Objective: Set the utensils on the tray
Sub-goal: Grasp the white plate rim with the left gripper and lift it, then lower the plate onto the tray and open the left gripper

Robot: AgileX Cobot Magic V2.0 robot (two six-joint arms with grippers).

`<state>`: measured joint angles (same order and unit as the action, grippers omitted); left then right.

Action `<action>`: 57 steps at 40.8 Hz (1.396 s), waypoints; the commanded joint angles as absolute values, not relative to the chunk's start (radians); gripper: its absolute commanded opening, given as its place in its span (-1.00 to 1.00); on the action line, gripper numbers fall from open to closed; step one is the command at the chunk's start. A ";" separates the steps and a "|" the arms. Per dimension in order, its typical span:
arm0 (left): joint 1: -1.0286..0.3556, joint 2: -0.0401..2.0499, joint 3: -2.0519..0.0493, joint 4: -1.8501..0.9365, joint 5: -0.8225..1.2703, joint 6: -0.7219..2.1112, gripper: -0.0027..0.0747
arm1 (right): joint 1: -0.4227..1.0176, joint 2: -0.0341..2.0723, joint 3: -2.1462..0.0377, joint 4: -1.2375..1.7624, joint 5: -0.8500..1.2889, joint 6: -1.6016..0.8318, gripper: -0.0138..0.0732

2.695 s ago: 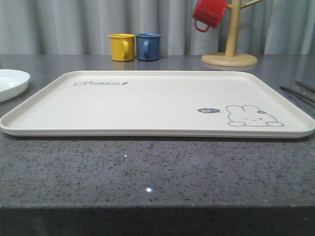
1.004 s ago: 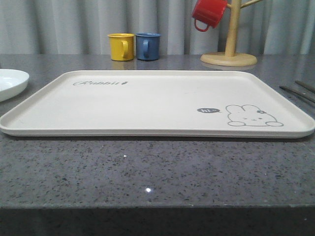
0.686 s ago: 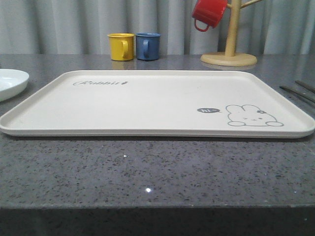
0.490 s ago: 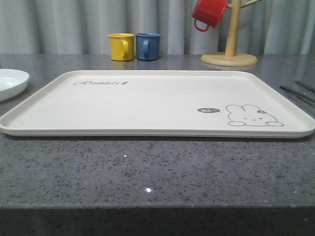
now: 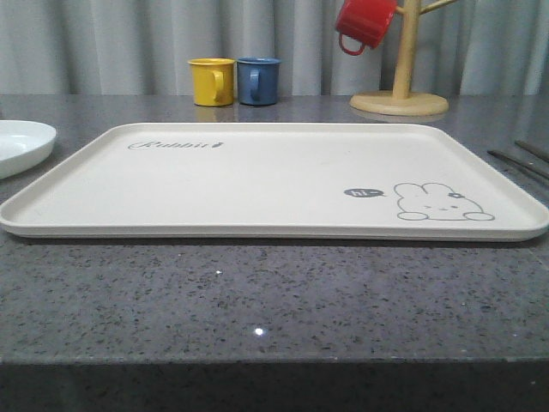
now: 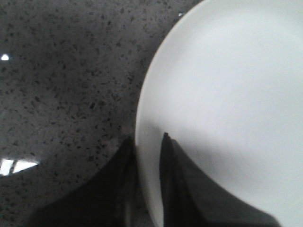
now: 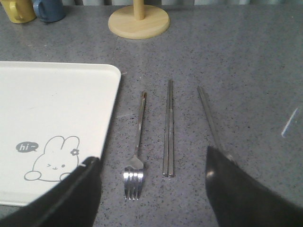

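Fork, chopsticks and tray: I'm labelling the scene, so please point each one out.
fork (image 7: 138, 137), right wrist view, middle of its handle.
chopsticks (image 7: 168, 127), right wrist view, midway along the pair.
tray (image 5: 257, 230), front view, near rim.

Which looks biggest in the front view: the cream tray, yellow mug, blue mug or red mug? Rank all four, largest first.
1. Cream tray, by far the largest.
2. Red mug, partly cut off by the picture's top edge.
3. Yellow mug and blue mug: they look alike, so they are left unranked.
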<state>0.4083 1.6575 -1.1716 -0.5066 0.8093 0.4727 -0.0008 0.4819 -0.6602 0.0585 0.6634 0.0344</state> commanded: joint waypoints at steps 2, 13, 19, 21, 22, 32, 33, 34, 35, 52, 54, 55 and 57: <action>0.411 1.618 -1.210 -0.548 0.812 0.475 -0.98 | -0.005 0.495 -0.685 0.062 0.580 0.029 0.47; 0.385 1.541 -1.356 -0.687 0.981 0.538 -0.98 | -0.005 0.495 -0.685 0.062 0.580 0.029 0.47; 0.288 1.523 -1.412 -0.709 1.041 0.567 -0.98 | -0.005 0.495 -0.685 0.062 0.580 0.029 0.47; 0.243 1.523 -1.412 -0.709 1.048 0.569 -0.98 | -0.005 0.495 -0.685 0.062 0.580 0.029 0.47; 0.221 1.523 -1.412 -0.707 1.051 0.569 -0.98 | -0.005 0.495 -0.685 0.062 0.580 0.029 0.47; -0.028 1.551 -1.412 -0.631 1.053 0.569 -0.98 | -0.005 0.495 -0.685 0.062 0.580 0.029 0.47; -0.040 1.556 -1.412 -0.626 1.053 0.569 -0.98 | -0.005 0.495 -0.685 0.062 0.580 0.029 0.47; -0.061 1.562 -1.412 -0.619 1.051 0.569 -0.98 | -0.005 0.495 -0.685 0.062 0.580 0.029 0.47; -0.081 1.568 -1.412 -0.611 1.049 0.569 -0.98 | -0.005 0.495 -0.685 0.062 0.580 0.029 0.47; -0.146 1.713 -1.412 -0.598 0.989 0.569 -0.97 | -0.005 0.495 -0.685 0.062 0.580 0.029 0.47; -0.146 1.719 -1.412 -0.598 0.975 0.569 -0.95 | -0.005 0.495 -0.685 0.062 0.580 0.029 0.47; -0.146 1.721 -1.412 -0.598 0.974 0.569 -0.89 | -0.005 0.495 -0.685 0.062 0.580 0.029 0.47; -0.146 1.722 -1.412 -0.598 0.966 0.569 -0.68 | -0.005 0.495 -0.685 0.062 0.580 0.029 0.47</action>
<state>-0.1383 1.7670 -1.3804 -0.5538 0.9957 0.5676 -0.0008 0.4819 -0.6602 0.0585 0.6634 0.0344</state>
